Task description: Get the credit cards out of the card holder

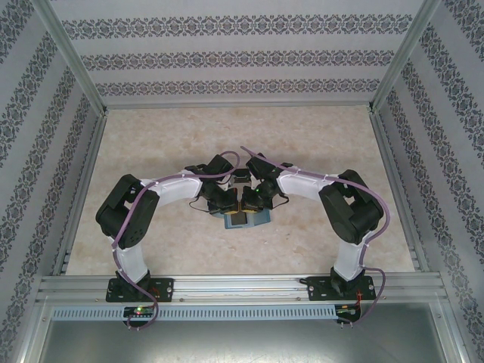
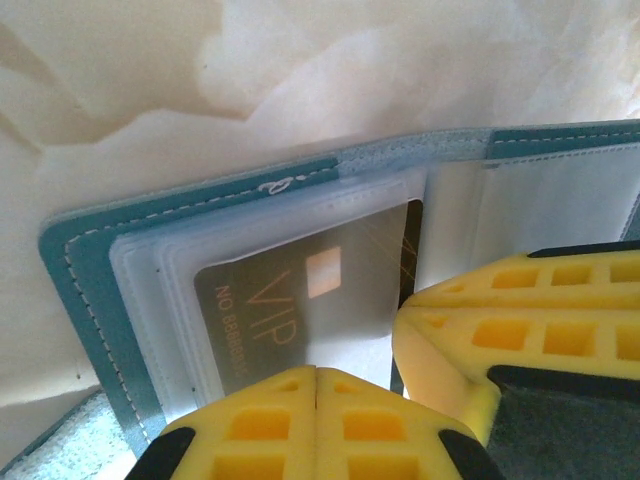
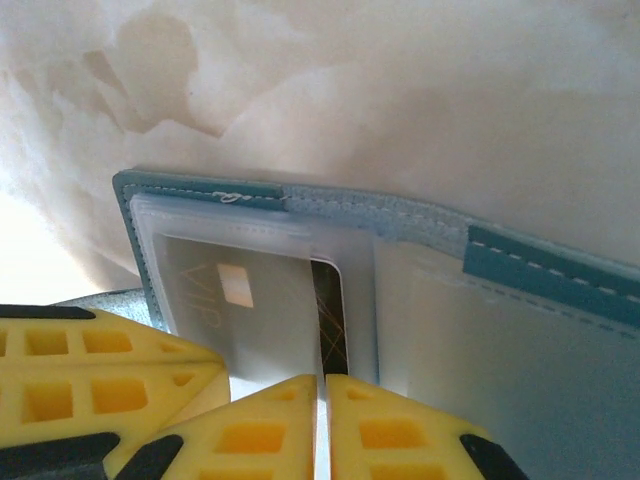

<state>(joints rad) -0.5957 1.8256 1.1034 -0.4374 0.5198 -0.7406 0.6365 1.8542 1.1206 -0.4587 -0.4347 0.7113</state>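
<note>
I see the table (image 1: 151, 151), the open wallet (image 2: 82, 285) just ahead of both claws, left claw (image 2: 316, 400) pressed together at the clear sleeve's (image 2: 372, 205) near edge, right claw (image 3: 322, 412) slightly open beside it, card (image 2: 270, 300) inside the sleeve, just beyond my fingertips.

Marbled table (image 1: 151, 144) — floral-striped walls (image 1: 227, 60)

One card holder (image 2: 80, 275) was counted, and one credit card (image 2: 290, 300) was made out inside, possibly with more hidden behind.

Top camera looks down from behind; 2 wrist cameras closely share the card holder (image 2: 72, 262).
</note>
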